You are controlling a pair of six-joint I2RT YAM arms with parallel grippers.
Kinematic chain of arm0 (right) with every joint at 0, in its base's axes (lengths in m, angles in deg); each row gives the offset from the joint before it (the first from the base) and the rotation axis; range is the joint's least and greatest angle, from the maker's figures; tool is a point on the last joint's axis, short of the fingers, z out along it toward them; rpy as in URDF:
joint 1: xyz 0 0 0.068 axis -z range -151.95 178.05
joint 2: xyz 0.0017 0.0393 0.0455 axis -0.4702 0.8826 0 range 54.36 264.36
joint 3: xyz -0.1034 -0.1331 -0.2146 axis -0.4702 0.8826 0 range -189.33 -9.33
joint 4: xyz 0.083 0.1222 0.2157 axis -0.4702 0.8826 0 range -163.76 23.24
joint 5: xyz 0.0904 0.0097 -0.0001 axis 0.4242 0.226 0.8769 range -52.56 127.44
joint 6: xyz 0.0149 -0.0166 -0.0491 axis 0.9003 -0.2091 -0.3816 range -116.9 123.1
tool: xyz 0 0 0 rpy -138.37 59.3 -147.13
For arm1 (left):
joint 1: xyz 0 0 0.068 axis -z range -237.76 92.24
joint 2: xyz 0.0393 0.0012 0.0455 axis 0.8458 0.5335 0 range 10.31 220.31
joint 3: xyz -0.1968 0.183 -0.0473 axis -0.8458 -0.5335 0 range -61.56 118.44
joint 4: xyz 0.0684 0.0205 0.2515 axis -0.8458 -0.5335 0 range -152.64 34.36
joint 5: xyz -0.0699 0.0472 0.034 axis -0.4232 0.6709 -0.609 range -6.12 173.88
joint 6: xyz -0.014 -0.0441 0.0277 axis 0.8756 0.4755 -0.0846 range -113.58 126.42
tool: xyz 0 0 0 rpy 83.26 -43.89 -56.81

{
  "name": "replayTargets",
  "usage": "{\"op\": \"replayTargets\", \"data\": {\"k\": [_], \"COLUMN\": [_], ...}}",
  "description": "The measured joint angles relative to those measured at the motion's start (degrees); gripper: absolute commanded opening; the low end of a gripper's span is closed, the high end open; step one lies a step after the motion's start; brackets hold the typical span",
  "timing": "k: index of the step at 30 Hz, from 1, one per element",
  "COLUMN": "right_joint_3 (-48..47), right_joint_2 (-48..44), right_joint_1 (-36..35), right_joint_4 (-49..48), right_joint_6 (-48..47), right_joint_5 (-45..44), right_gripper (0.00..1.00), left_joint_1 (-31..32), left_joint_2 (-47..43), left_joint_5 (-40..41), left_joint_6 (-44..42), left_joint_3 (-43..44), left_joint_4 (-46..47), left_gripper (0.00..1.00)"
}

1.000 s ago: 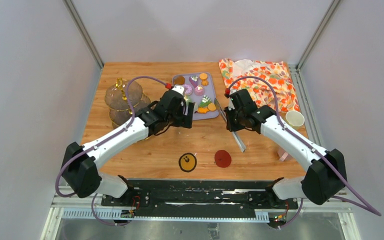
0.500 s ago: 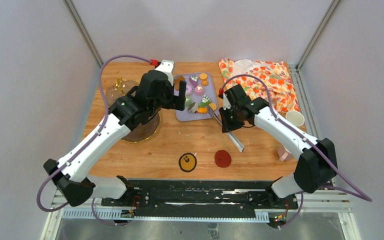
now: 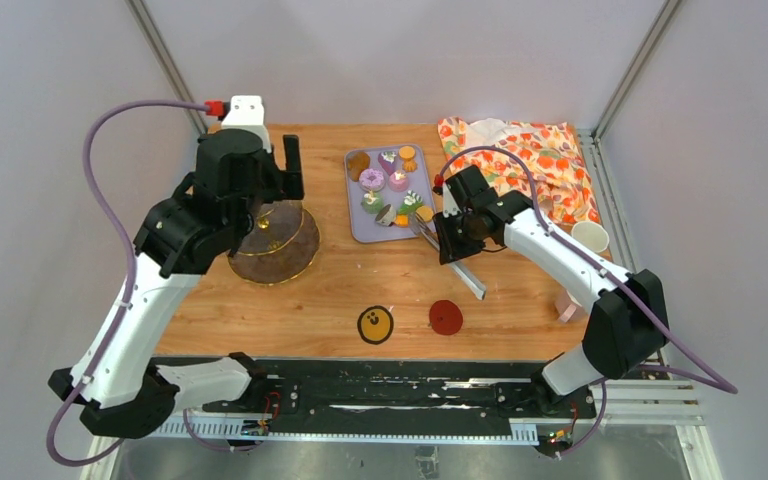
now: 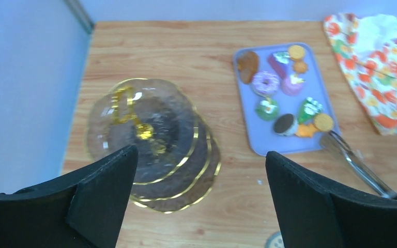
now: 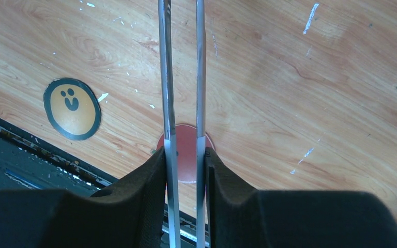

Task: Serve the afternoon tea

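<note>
The right gripper [image 5: 186, 165] clamps metal tongs [image 5: 200, 77] just right of the lilac tray [image 4: 279, 144]; the left gripper [image 4: 201, 155], spread wide, hovers over the glass stand [image 4: 155, 129] left of it.

Toy pastries [image 3: 372, 179] cluster right of the upright three-tier glass stand [image 3: 285, 242]; a cream mug [image 3: 589, 237] stands far right.

The wooden table [image 3: 260, 310] holds a lilac tray [image 3: 368, 232], metal tongs [image 3: 473, 284] beside it, a floral cloth [image 3: 540, 160], yellow sticker [image 3: 375, 324] and red sticker [image 3: 446, 317].
</note>
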Motion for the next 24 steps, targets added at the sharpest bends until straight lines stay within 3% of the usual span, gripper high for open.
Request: {"op": "replayTargets", "data": {"k": [3,6,9,13,20,24], "right_joint_3": [0.0,0.0,0.0,0.0,0.0,0.0], "right_joint_2": [0.0,0.0,0.2,0.9,1.2,1.2], "right_joint_1": [0.0,0.0,0.0,0.0,0.0,0.0], "right_joint_4": [0.0,0.0,-0.1,-0.2,-0.3,-0.5], "right_joint_6": [0.0,0.0,0.0,0.0,-0.1,-0.1], "right_joint_5": [0.1,0.1,0.1,0.1,0.2,0.1], "right_gripper": [0.29,0.3,0.29,0.3,0.3,0.3], "left_joint_1": [-2.8,-10.3,-22.0,-25.6,-26.7,-26.9], "left_joint_2": [-0.1,0.8,3.2,5.8,11.4,12.1], "left_joint_5": [3.0,2.7,-4.2,-9.4,-15.5,-16.7], "left_joint_6": [-1.4,-3.2,-5.0,-6.6,-9.7,-10.3], "left_joint_3": [1.2,1.5,0.9,-1.0,-1.1,-1.1], "left_joint_4": [-1.5,-1.8,-0.8,0.9,3.1,3.7], "left_gripper": [0.98,0.99,1.0,0.95,0.7,0.42]}}
